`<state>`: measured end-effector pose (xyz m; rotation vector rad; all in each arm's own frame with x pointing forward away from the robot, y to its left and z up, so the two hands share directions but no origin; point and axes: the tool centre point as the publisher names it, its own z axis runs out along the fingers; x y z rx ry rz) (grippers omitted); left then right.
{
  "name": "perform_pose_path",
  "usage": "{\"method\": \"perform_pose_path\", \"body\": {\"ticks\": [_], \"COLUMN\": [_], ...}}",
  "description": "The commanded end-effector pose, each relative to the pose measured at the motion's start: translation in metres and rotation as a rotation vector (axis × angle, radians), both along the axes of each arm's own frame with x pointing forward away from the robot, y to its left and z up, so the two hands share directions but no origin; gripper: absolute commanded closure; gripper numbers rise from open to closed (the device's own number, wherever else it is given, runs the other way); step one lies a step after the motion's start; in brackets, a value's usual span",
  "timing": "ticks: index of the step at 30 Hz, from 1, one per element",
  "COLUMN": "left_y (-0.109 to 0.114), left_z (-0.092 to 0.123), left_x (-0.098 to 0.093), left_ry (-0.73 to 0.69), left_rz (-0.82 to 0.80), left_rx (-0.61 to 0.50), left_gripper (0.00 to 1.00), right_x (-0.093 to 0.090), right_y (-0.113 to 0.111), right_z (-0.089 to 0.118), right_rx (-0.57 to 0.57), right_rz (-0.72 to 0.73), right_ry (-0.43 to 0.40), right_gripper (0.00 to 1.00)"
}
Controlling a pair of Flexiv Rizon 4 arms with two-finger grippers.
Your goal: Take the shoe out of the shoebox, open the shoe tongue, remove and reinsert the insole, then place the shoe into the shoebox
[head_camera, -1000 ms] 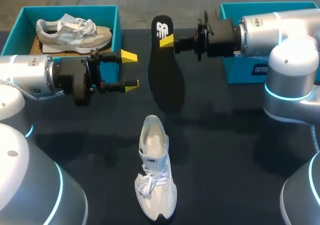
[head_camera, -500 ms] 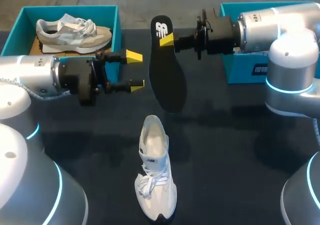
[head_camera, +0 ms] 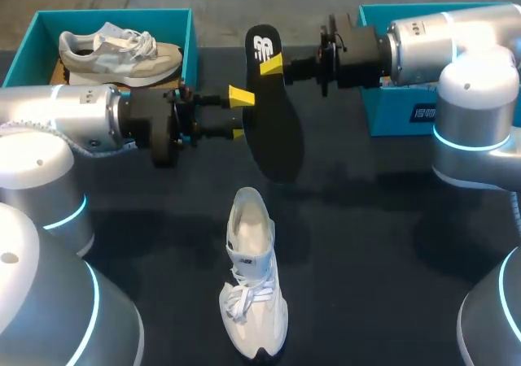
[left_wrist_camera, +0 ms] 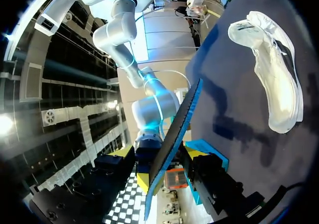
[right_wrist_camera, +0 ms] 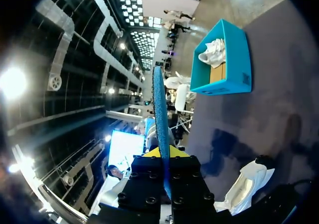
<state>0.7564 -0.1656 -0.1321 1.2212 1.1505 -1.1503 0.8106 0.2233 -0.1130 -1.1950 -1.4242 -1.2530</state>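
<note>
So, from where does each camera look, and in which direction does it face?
Head view: fixed above and behind the robot, looking down on the table; both arms enter from the sides, left gripper and right gripper at the insole.
Left wrist view: on the left wrist, looking along its gripper past the edge-on insole toward the right arm; white shoe beside.
Right wrist view: on the right wrist, looking along the insole clamped in its gripper, toward the shoebox.
Shared: all three show the insole and the white shoe.
</note>
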Motion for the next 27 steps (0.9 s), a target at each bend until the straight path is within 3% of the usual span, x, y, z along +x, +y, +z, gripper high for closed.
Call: {"method": "perform_pose_path", "body": {"ticks": [1, 7, 20, 22, 24, 25, 27], "left_y": [-0.008, -0.011, -0.022, -0.023, -0.024, -0.024, -0.024], "left_z": [-0.001, -0.001, -0.005, -0.006, -0.006, -0.006, -0.006], "left_x": [0.001, 0.005, 0.014, 0.015, 0.016, 0.016, 0.016], "left_ry": [-0.001, -0.009, -0.014, -0.014, -0.013, -0.012, -0.012], "left_rz": [0.002, 0.007, 0.013, 0.013, 0.013, 0.013, 0.012], "left_rx": [-0.002, -0.001, 0.0, 0.001, 0.003, 0.003, 0.004], "left_gripper": [0.44, 0.58, 0.68, 0.73, 0.95, 1.0, 1.0], "right_x": [0.0, 0.0, 0.0, 0.0, 0.0, 0.0, 0.0], "right_y": [0.001, 0.001, 0.001, 0.001, 0.001, 0.001, 0.001], "right_z": [0.0, 0.0, 0.0, 0.0, 0.0, 0.0, 0.0], "right_rx": [-0.002, -0.002, -0.002, -0.002, -0.002, -0.002, -0.002], "right_rz": [-0.002, -0.002, -0.002, -0.002, -0.002, -0.002, -0.002], "right_ry": [0.0, 0.0, 0.0, 0.0, 0.0, 0.0, 0.0], "right_gripper": [1.0, 1.0, 1.0, 1.0, 1.0, 1.0, 1.0]}}
